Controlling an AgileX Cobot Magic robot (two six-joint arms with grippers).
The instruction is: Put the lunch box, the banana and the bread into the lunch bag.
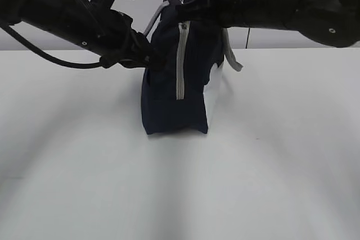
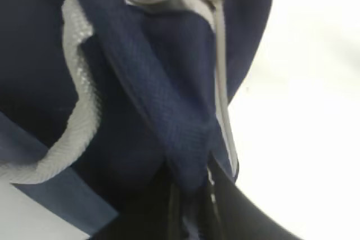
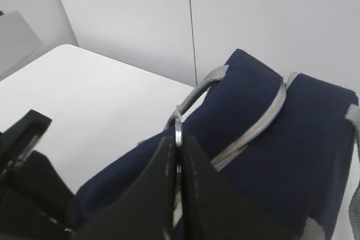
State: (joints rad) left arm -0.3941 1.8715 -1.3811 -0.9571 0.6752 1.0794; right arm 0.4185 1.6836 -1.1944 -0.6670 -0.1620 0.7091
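Note:
The navy-blue lunch bag (image 1: pixel 174 85) stands upright mid-table, its grey zipper (image 1: pixel 181 60) running down the near end. My left gripper (image 1: pixel 147 59) is shut on a fold of the bag's navy fabric (image 2: pixel 188 155) on the bag's left side, below the top. My right gripper (image 1: pixel 183 1) is at the bag's top, shut on the metal ring pull (image 3: pixel 178 127) of the zipper. In the right wrist view the zipper line (image 3: pixel 256 130) across the bag's top looks closed. The lunch box, the banana and the bread are out of view.
The white table (image 1: pixel 180 184) spreads around the bag. Grey strap handles hang on both sides of the bag (image 1: pixel 230 54) (image 2: pixel 76 122). A pale wall (image 3: pixel 140 21) stands behind the table.

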